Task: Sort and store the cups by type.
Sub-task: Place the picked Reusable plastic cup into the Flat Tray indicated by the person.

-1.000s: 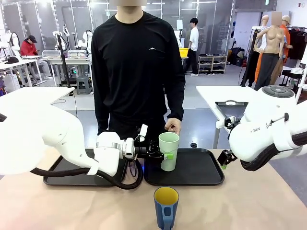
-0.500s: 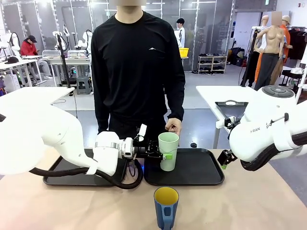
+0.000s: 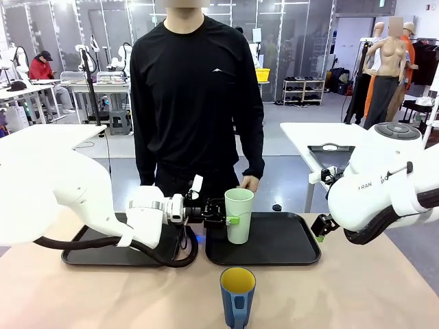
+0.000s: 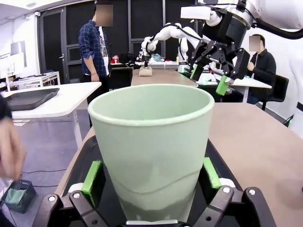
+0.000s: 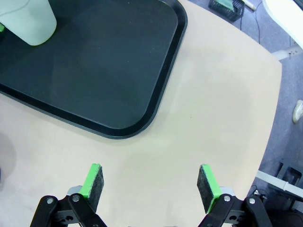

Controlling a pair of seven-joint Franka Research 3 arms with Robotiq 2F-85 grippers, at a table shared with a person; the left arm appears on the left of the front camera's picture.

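Tumbler point(image 3: 241, 205) upright on tray point(image 3: 288, 251), mouth up; left fingers point(image 4: 92, 182) flank it, grip unclear; right fingers point(image 5: 96, 182) spread

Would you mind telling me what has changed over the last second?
The left gripper, open around the tall mint-green plastic tumbler, drew back slightly toward the robot's left; the tumbler edged that way too. The dark blue handled cup and right gripper stayed put.

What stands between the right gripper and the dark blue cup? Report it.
Nothing visible. The open right gripper hangs over bare table beside the black tray's corner; the dark blue cup stands alone near the table's front edge.
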